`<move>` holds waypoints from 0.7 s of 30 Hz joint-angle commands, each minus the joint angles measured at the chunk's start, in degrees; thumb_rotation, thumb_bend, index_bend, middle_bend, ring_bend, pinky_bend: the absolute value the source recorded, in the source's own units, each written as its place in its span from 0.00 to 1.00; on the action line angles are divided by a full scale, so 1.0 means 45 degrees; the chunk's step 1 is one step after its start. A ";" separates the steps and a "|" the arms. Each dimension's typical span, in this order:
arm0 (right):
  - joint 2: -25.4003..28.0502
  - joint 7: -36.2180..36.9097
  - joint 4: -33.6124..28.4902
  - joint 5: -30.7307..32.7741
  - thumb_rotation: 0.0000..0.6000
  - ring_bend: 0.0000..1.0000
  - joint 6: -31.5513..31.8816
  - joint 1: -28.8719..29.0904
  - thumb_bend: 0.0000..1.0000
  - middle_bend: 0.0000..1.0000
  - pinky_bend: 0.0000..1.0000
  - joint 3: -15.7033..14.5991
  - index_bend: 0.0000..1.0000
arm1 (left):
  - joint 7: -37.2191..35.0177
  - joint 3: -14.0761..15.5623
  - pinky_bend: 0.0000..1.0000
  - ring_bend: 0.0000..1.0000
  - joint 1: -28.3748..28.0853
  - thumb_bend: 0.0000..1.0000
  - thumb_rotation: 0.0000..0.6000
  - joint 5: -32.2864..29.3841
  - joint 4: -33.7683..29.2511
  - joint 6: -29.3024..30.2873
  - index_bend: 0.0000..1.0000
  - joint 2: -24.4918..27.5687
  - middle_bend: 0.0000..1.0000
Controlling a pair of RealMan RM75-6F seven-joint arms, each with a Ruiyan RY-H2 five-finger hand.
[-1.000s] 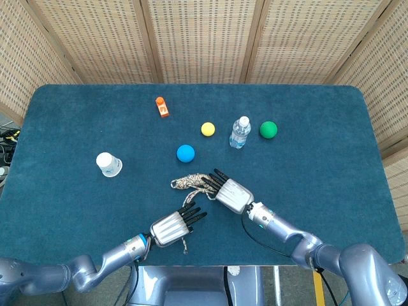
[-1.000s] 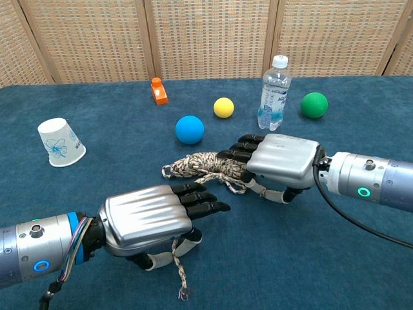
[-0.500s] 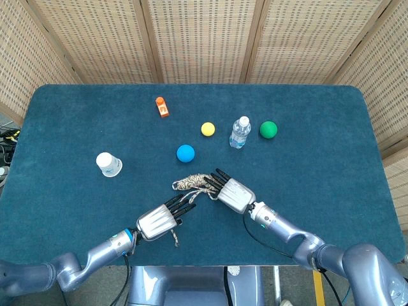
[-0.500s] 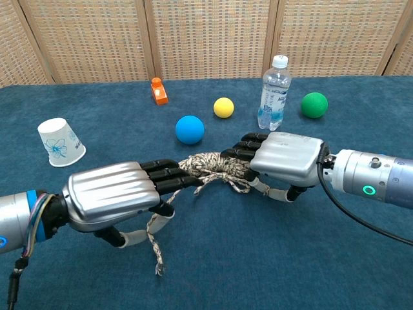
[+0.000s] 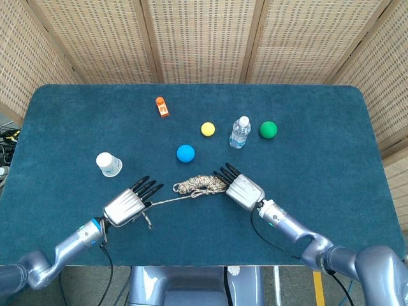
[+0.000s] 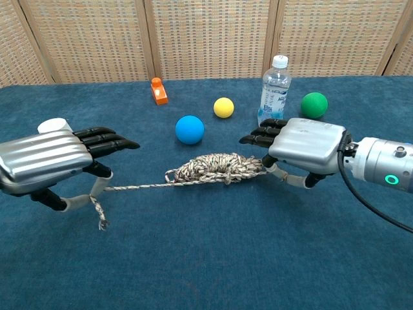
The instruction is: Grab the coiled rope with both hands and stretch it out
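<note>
The beige braided rope (image 5: 199,185) (image 6: 216,168) lies on the blue table, still mostly bunched in a coil. One strand runs taut from the coil leftward to my left hand (image 5: 125,205) (image 6: 48,161), which holds it with its thumb beneath the palm; a short tail dangles below that hand. My right hand (image 5: 241,189) (image 6: 303,148) sits at the coil's right end and pinches the rope there with its thumb, fingers stretched over it.
Behind the rope stand a blue ball (image 5: 185,153) (image 6: 190,129), a yellow ball (image 5: 208,129), a water bottle (image 5: 240,132) (image 6: 273,93), a green ball (image 5: 268,129) and an orange block (image 5: 162,106). A paper cup (image 5: 109,164) lies just behind my left hand.
My left hand has pulled away to the left with a rope end, drawing a straight strand out of the coil. My right hand shifted slightly right with the coil.
</note>
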 commanded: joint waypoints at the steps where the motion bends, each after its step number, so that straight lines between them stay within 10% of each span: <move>1: 0.0292 -0.0227 -0.0209 0.0202 1.00 0.00 0.0065 -0.0159 0.47 0.01 0.00 0.0109 0.67 | -0.0774 0.0010 0.00 0.00 0.0361 0.51 1.00 -0.0203 0.0830 0.0380 0.72 0.0247 0.00; 21: 0.2455 -0.1921 -0.1890 0.1181 1.00 0.00 0.0133 -0.1068 0.46 0.01 0.00 0.0299 0.67 | -0.2605 0.0336 0.00 0.00 0.1258 0.51 1.00 0.0002 0.4465 0.1317 0.72 0.0398 0.00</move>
